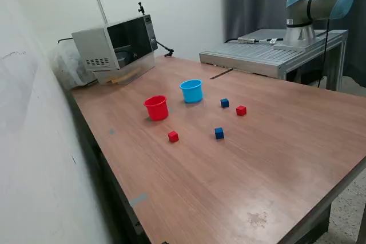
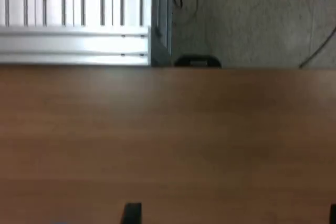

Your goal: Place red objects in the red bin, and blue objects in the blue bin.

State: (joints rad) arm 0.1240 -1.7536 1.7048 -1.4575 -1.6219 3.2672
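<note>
You won't find any text, label, brand, number or sign that can be read in either view. The microwave (image 1: 117, 47) at the back of the table (image 1: 274, 158) shows only a small pale mark on its door, too small to make out.

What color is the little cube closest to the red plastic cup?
Red; the small red cube shows best in the exterior view.
</note>
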